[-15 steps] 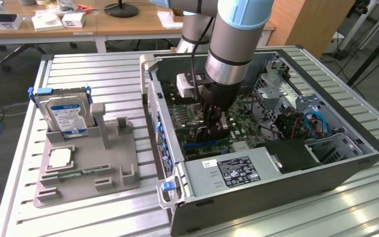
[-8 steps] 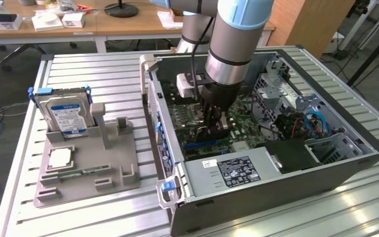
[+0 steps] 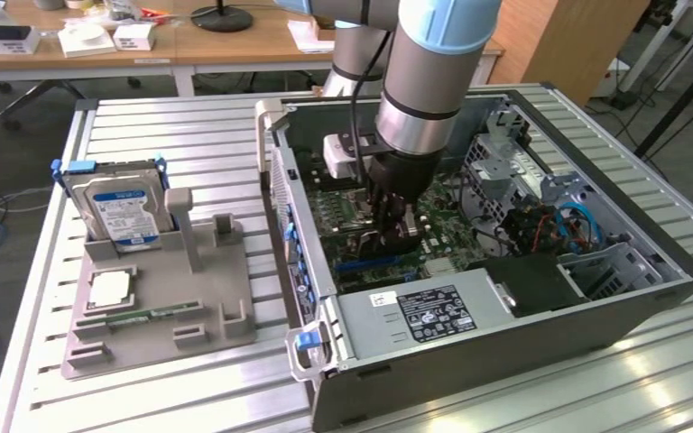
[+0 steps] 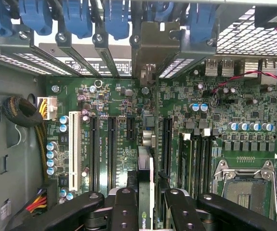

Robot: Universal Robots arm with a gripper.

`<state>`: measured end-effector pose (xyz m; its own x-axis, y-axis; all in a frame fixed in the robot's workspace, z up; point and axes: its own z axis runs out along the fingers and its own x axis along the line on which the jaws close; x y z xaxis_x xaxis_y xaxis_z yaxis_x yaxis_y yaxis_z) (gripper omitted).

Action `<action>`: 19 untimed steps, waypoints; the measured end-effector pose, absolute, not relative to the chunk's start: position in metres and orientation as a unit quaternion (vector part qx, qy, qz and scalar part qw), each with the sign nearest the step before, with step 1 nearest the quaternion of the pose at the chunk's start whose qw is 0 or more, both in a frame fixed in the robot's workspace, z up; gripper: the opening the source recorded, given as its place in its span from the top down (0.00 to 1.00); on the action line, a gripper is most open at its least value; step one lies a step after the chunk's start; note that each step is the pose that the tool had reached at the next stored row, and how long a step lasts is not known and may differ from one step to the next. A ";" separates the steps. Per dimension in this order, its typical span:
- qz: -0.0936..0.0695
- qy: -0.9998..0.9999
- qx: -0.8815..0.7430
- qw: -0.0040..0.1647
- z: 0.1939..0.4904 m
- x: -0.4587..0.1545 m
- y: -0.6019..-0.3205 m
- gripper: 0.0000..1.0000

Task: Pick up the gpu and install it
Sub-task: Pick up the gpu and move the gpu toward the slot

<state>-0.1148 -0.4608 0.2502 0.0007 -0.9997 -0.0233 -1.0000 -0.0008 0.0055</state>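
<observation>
down inside the open computer case (image 3: 635, 298), end effector (image 4: 148, 207) clamped on the gpu (image 4: 145, 178), card edge-on directly beneath it, long axis parallel to the motherboard (image 4: 215, 110) slots, pointing at the rear openings.

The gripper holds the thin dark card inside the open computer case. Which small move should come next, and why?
Likely a slow, straight press down toward the green motherboard. The gripper is shut on the thin black gpu, held edge-on among the black slots, its pale metal bracket at the case's rear wall; whether its edge has met a slot is hidden.
</observation>
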 end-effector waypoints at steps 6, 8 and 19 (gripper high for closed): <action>0.010 0.707 -0.707 0.006 0.250 -0.115 -0.461 0.74; 0.010 0.706 -0.708 0.006 0.250 -0.115 -0.461 0.74; 0.010 0.705 -0.709 0.006 0.250 -0.115 -0.461 0.74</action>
